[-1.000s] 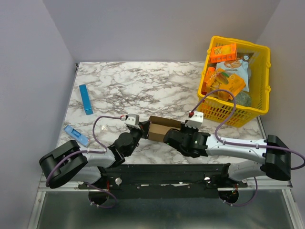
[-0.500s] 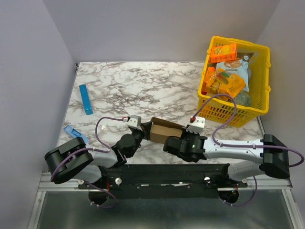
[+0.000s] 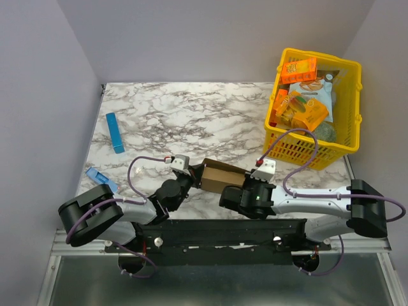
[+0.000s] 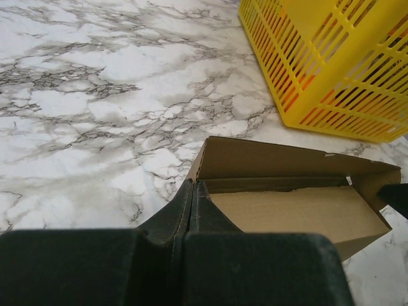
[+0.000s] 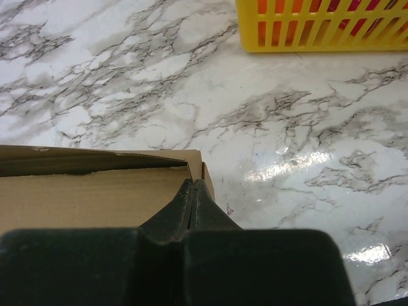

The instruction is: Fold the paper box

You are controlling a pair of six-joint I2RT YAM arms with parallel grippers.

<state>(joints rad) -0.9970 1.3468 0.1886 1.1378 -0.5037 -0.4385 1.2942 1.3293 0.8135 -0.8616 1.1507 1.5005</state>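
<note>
The paper box point(image 3: 222, 176) is being held up in the lower middle of the top view, near the front edge of the marbled desk point(image 3: 191, 115). It is hanging between the two arms, with its long side running from left to right and tilting slightly down toward the right. It is plain brown cardboard, formed into a shallow open carton.

The left gripper point(image 3: 193, 172) is reaching the box's left end from the lower left. In the left wrist view this gripper point(image 4: 193, 191) is showing its two dark fingers point(image 4: 175, 213) pressed together with only a thin seam between them. Their tips are meeting at the near left corner of the box point(image 4: 287, 210), pinching its end wall. The box's inside floor and its far wall are facing the camera, stretching toward the right of the frame.

The right gripper point(image 3: 244, 183) is meeting the box's right end from the lower right. In the right wrist view the right gripper point(image 5: 192, 188) is likewise drawn narrow. Its fingers point(image 5: 210, 213) are closing on the end wall at the right corner of the box point(image 5: 95, 194), which is filling the lower left of that frame.

A yellow slatted basket point(image 3: 347, 137) is standing at the upper right of the top view, holding orange snack boxes point(image 3: 299, 69) and other packets. It is well apart from the paper box. A slim blue bar point(image 3: 115, 132) is lying at the left of the desk, and a small blue packet point(image 3: 101, 178) is lying below it, close to the left arm's elbow.
</note>
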